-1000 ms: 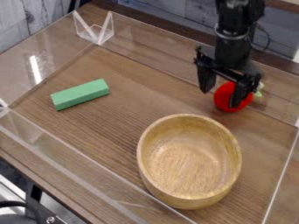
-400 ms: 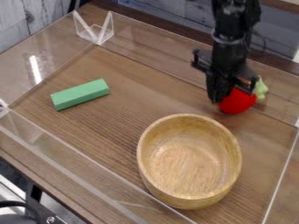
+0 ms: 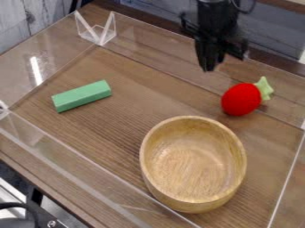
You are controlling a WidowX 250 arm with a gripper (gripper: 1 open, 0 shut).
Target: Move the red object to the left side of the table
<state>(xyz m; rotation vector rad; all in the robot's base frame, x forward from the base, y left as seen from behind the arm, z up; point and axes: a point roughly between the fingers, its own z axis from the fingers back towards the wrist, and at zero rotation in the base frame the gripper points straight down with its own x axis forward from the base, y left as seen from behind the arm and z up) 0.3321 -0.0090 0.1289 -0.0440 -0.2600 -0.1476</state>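
The red object (image 3: pixel 241 100), a small strawberry-shaped toy with a pale green leafy top, lies on the brown wood-grain table (image 3: pixel 143 85) at the right, just beyond the wooden bowl. My gripper (image 3: pixel 211 64) hangs above the table, up and to the left of the toy and clear of it. Its fingers are shut together with nothing between them.
A large wooden bowl (image 3: pixel 152 147) sits at the front right. A green rectangular block (image 3: pixel 81 95) lies on the left half. Low clear acrylic walls (image 3: pixel 36 53) border the tabletop, and a clear folded stand (image 3: pixel 98 29) sits at the back left.
The gripper closed around the red toy, then rose and moved left without it. The toy stayed on the table, shifted only slightly.
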